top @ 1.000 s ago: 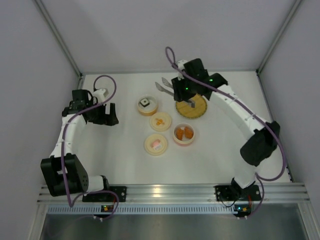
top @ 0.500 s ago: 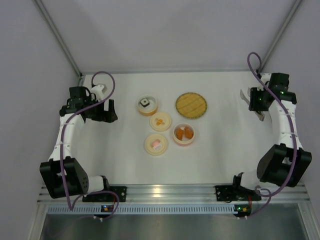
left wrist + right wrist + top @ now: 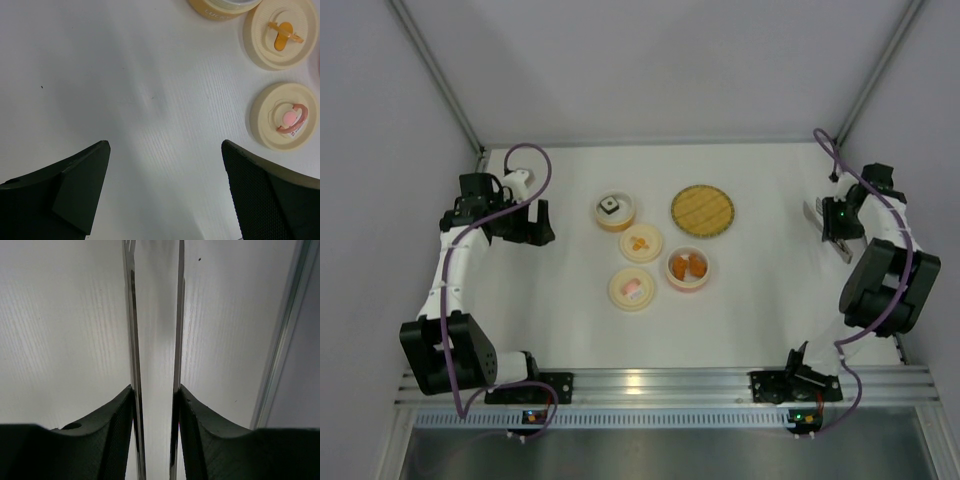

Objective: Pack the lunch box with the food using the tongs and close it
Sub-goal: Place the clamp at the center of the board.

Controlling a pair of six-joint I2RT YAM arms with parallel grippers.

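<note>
My right gripper [image 3: 838, 222] hangs at the table's far right edge, shut on the tongs [image 3: 823, 222]. In the right wrist view both slim metal arms of the tongs [image 3: 131, 315] run forward, pressed between my fingers [image 3: 116, 430], with a gap left between the arms. Orange food chunks [image 3: 688, 265] lie in a pink-rimmed round tub of the lunch box. A white-and-dark cube [image 3: 611, 206] sits in a yellow tub [image 3: 225, 6]. My left gripper [image 3: 535, 222] is open above bare table at the left, holding nothing [image 3: 164, 150].
A woven plate [image 3: 702, 211] lies at the back middle. Two cream lids sit between the tubs, one with an orange mark [image 3: 281, 36], one with a pink mark [image 3: 286, 119]. A metal frame rail [image 3: 285, 340] runs close beside the tongs.
My right arm swung from over the woven plate to the far right edge, carrying the tongs, then drew in a little. The left arm barely moved.
</note>
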